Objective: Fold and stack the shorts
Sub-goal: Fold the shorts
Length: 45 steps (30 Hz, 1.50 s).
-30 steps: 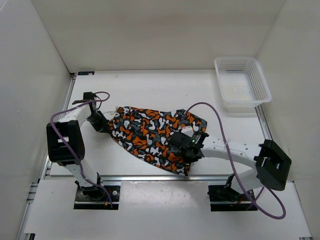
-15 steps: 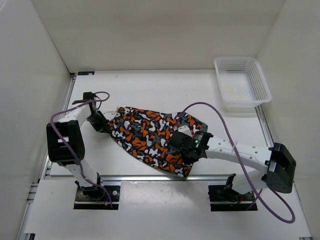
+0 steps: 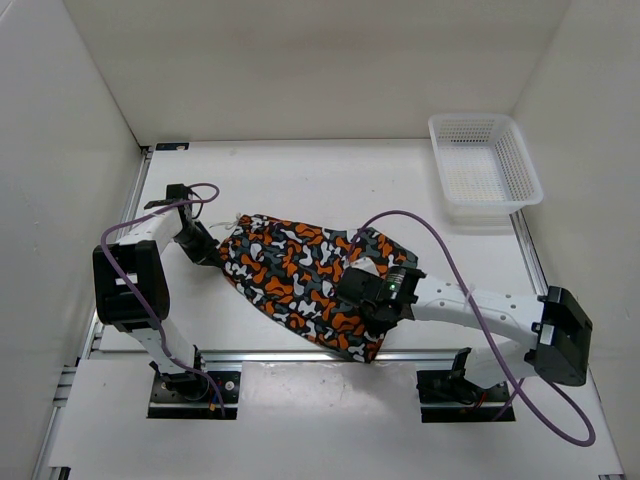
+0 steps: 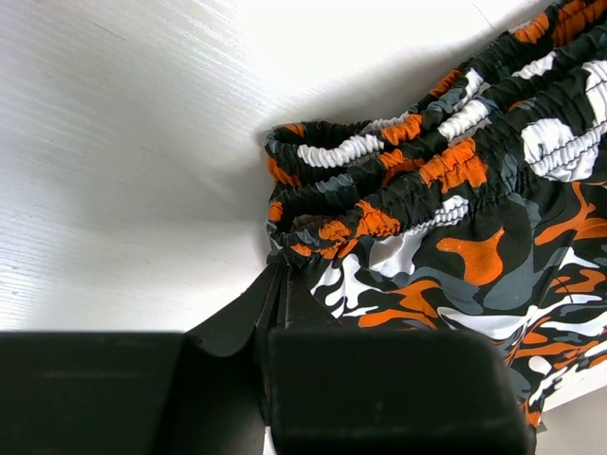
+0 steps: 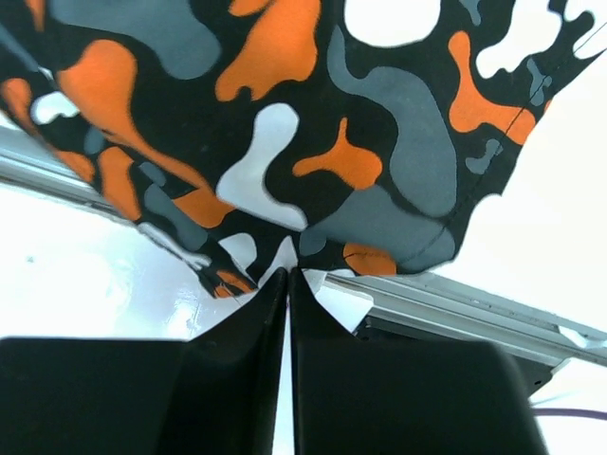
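Observation:
Orange, black, grey and white camouflage shorts (image 3: 300, 275) lie spread across the middle of the table. My left gripper (image 3: 212, 255) is shut on the shorts' elastic waistband (image 4: 379, 180) at their left end, fabric pinched at its tips (image 4: 282, 268). My right gripper (image 3: 372, 300) is shut on a fold of the shorts (image 5: 313, 142) near their right side, the cloth hanging from its tips (image 5: 287, 273) above the table's front rail (image 5: 455, 303).
A white mesh basket (image 3: 484, 165) stands at the back right of the table. White walls enclose the left, back and right sides. A purple cable (image 3: 440, 250) loops over the right arm. The metal front rail (image 3: 300, 355) runs along the near edge.
The right gripper has lifted its fold of the shorts a little. The left gripper has stayed put.

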Available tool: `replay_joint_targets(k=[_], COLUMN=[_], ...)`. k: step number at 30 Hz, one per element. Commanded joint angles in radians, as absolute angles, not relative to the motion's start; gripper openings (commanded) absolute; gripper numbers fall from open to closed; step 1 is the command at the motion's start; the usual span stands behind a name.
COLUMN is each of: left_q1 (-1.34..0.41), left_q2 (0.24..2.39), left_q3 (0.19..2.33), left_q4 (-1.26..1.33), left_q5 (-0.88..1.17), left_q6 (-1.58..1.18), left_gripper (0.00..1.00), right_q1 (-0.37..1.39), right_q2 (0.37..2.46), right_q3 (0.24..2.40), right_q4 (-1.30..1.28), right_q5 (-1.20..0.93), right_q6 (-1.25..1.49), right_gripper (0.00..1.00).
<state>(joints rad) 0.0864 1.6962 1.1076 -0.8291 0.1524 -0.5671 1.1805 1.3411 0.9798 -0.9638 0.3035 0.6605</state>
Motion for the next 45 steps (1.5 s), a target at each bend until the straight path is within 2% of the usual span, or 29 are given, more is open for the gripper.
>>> replay_joint_targets(k=[1, 10, 16, 26, 27, 28, 30, 31, 32, 34, 36, 37, 38, 39, 41, 45], left_q1=[0.083, 0.083, 0.083, 0.083, 0.083, 0.083, 0.083, 0.083, 0.083, 0.083, 0.083, 0.083, 0.083, 0.083, 0.083, 0.083], left_q2=[1.663, 1.654, 1.654, 1.654, 1.654, 1.654, 1.644, 1.644, 1.644, 1.644, 1.644, 1.644, 1.644, 1.644, 1.644, 1.664], left_q3=[1.126, 1.126, 1.126, 1.135, 1.135, 1.135, 1.135, 1.135, 1.135, 1.135, 1.135, 1.135, 1.135, 1.135, 1.135, 1.135], left_q4=[-0.813, -0.813, -0.813, -0.813, -0.813, -0.813, -0.813, -0.813, -0.813, -0.813, -0.813, -0.813, -0.813, -0.813, -0.813, -0.813], left_q5=[0.155, 0.155, 0.155, 0.155, 0.155, 0.155, 0.155, 0.155, 0.155, 0.155, 0.155, 0.155, 0.155, 0.155, 0.155, 0.137], left_q6=[-0.575, -0.575, -0.575, -0.575, -0.575, -0.575, -0.575, -0.575, -0.575, -0.575, -0.575, -0.575, -0.575, -0.575, -0.575, -0.575], left_gripper=[0.15, 0.15, 0.15, 0.15, 0.15, 0.15, 0.20, 0.28, 0.33, 0.42, 0.58, 0.59, 0.61, 0.74, 0.75, 0.77], right_q1=[1.187, 1.198, 1.262, 1.350, 1.350, 1.361, 1.370, 1.370, 1.370, 1.350, 1.294, 1.263, 1.228, 1.153, 1.074, 0.817], right_q2=[1.308, 1.310, 1.298, 1.463, 1.476, 1.500, 1.500, 1.500, 1.480, 1.428, 1.382, 1.370, 1.358, 1.336, 1.312, 1.258], right_q3=[1.006, 0.985, 0.996, 0.996, 0.996, 0.996, 1.006, 1.006, 1.015, 1.015, 1.015, 1.002, 0.979, 0.965, 0.918, 0.810], right_q4=[-0.992, -0.969, -0.925, -0.904, -0.891, -0.891, -0.891, -0.905, -0.916, -0.928, -0.937, -0.937, -0.937, -0.937, -0.919, -0.795], right_q5=[0.288, 0.288, 0.122, -0.004, -0.014, -0.014, 0.032, 0.057, 0.081, 0.129, 0.179, 0.179, 0.193, 0.193, 0.160, 0.025], right_q6=[0.635, 0.654, 0.528, 0.465, 0.465, 0.465, 0.474, 0.489, 0.489, 0.531, 0.576, 0.595, 0.616, 0.653, 0.667, 0.701], right_gripper=[0.00, 0.00, 0.00, 0.00, 0.08, 0.22, 0.54, 0.74, 0.79, 0.85, 0.85, 0.85, 0.80, 0.77, 0.76, 0.81])
